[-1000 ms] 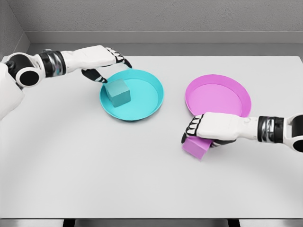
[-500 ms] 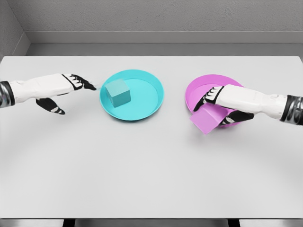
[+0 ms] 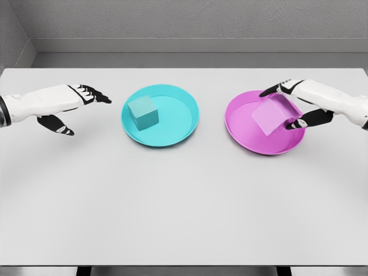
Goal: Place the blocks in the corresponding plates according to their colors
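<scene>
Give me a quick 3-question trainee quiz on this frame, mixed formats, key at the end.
1. True or false: the teal block lies inside the teal plate.
2. Multiple choice: where is the pink block? A) on the bare table B) over the pink plate, at the right robot hand C) in the teal plate.
3. Short answer: what does the left robot hand hold?

Key: 1 true. 2 B; the block looks tilted, and whether the fingers have let go of it cannot be told. 3 Nothing; it is open, over the table left of the teal plate.
</scene>
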Motion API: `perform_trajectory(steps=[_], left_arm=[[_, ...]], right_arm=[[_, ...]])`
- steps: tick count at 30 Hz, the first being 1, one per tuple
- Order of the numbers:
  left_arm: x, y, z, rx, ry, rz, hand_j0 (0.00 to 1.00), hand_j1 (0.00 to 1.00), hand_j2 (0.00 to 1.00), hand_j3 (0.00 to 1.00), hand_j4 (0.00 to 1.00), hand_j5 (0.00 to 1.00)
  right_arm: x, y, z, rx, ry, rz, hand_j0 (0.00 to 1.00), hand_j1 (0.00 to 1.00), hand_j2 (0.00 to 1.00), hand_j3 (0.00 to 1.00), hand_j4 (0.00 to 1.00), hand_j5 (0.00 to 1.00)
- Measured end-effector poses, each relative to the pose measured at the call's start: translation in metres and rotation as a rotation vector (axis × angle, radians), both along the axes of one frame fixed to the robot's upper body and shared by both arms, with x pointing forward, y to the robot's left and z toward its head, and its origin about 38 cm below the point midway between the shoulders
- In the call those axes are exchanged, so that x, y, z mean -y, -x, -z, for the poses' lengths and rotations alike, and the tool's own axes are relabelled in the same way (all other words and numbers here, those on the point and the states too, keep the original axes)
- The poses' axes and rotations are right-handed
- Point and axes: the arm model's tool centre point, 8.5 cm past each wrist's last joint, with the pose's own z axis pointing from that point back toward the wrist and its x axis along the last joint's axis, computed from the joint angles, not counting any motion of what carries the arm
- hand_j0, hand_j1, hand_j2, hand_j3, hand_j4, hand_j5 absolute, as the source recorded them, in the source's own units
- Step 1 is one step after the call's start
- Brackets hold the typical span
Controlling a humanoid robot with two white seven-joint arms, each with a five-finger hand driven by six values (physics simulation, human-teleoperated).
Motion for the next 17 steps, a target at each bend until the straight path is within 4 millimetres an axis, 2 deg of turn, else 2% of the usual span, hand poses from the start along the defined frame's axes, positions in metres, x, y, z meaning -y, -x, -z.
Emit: perform_trajectory(steps=[5, 11, 17], left_arm=[[-0.001, 0.0, 0.003, -0.006, 0.0, -0.004, 1.0, 1.0, 1.0, 1.0, 1.0, 1.0], [-0.001, 0.001, 0.004, -0.008, 0.0, -0.005, 1.0, 1.0, 1.0, 1.0, 1.0, 1.0], [-0.002, 0.001, 0.003, -0.008, 0.0, -0.005, 1.0, 1.0, 1.0, 1.0, 1.0, 1.0]], right_arm=[[0.012, -0.001, -0.006, 0.014, -0.015, 0.035, 1.0, 1.0, 1.0, 1.0, 1.0, 1.0], [0.071, -0.007, -0.01, 0.014, -0.059, 0.211, 1.0, 1.0, 1.0, 1.0, 1.0, 1.0], [0.085, -0.006, -0.012, 0.018, -0.066, 0.25, 1.0, 1.0, 1.0, 1.0, 1.0, 1.0]])
